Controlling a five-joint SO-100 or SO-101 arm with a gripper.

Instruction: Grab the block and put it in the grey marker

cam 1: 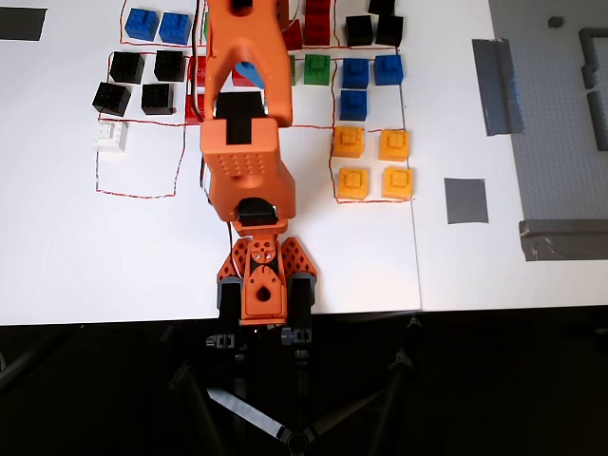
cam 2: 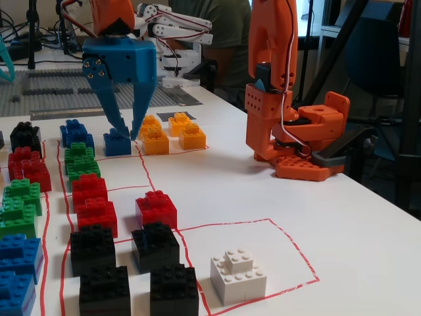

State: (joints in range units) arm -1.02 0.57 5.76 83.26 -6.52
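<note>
The white block [cam 1: 111, 136] sits alone at the top left corner of a red-outlined box in the overhead view. In the fixed view it [cam 2: 238, 275] is near the camera. The grey marker [cam 1: 465, 200] is a small square tape patch on the white table, right of the yellow bricks [cam 1: 372, 161]. My blue gripper [cam 2: 129, 130] hangs closed and empty over a blue brick [cam 2: 117, 141], far from the white block. In the overhead view the orange arm [cam 1: 247, 142] hides most of the gripper.
Black [cam 1: 141, 81], red [cam 2: 156, 207], green [cam 2: 79, 158], blue [cam 1: 370, 81] and yellow bricks fill red-outlined boxes. A wide grey tape strip [cam 1: 499, 85] and a grey strip [cam 1: 560, 237] lie at the right by a grey baseplate [cam 1: 556, 123]. The arm's base [cam 1: 261, 285] stands at the table's near edge.
</note>
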